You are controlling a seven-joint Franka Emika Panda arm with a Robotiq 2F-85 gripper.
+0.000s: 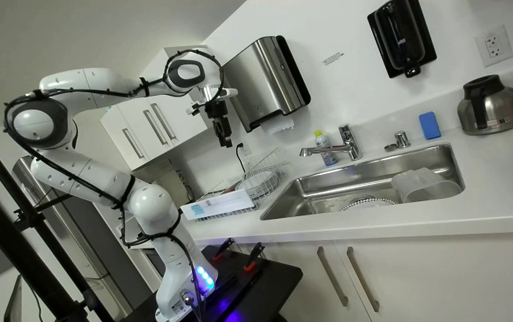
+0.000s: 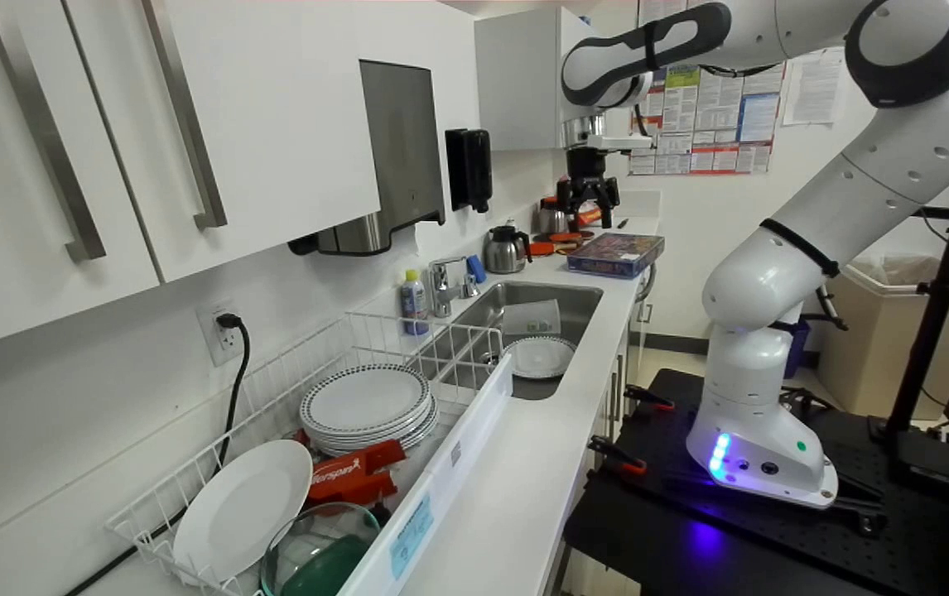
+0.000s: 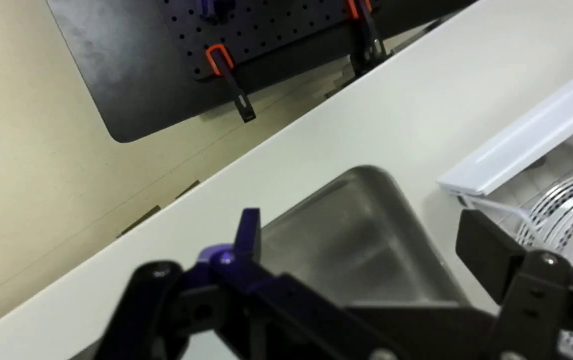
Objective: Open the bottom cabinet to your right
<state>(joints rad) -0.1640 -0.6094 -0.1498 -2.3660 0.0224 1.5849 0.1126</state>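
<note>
Evidently, the bottom cabinet stands beneath the counter with the sink, its visible doors shut. Flat and stiff-looking, they offer no purchase; I expect a fairly light swing, hold best taken mid-length on a bar handle, whose smooth metal may slip. The gripper hangs well above the counter, jaws spread wide, nothing between them. Beyond, a red item bears white lettering legible only in part; a blue label carries print too small to read.
</note>
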